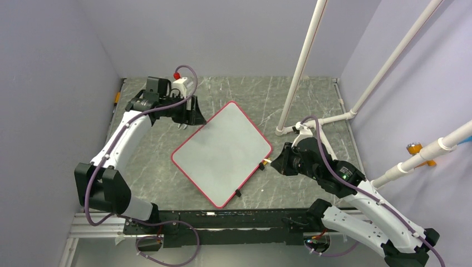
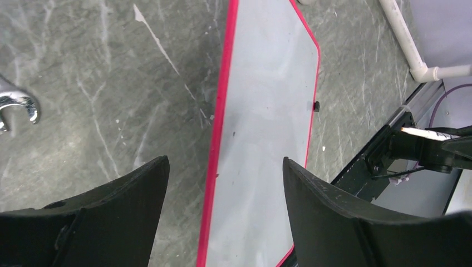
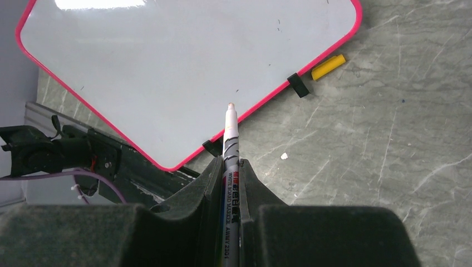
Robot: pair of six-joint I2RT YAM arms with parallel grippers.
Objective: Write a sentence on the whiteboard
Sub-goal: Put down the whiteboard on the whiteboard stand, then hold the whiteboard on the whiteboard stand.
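The whiteboard [image 1: 222,153] lies flat and turned like a diamond on the grey table, white with a red-pink frame. Its face [image 3: 183,67] is blank; no sentence shows on it. My left gripper [image 1: 188,123] hangs over the board's far left edge, open and empty. In the left wrist view the red edge of the board [image 2: 267,111] runs between the fingers of that gripper [image 2: 226,161]. My right gripper [image 3: 231,161] is shut on a whiteboard marker [image 3: 230,128]. The marker's uncapped tip points at the board's right edge, just above it.
A yellow marker cap [image 3: 328,67] lies on the table beside a black clip [image 3: 298,85] on the board's edge. A silver wrench [image 2: 16,105] lies left of the board. White pipes [image 1: 300,67] rise at the back right. A black rail [image 1: 222,217] lines the near edge.
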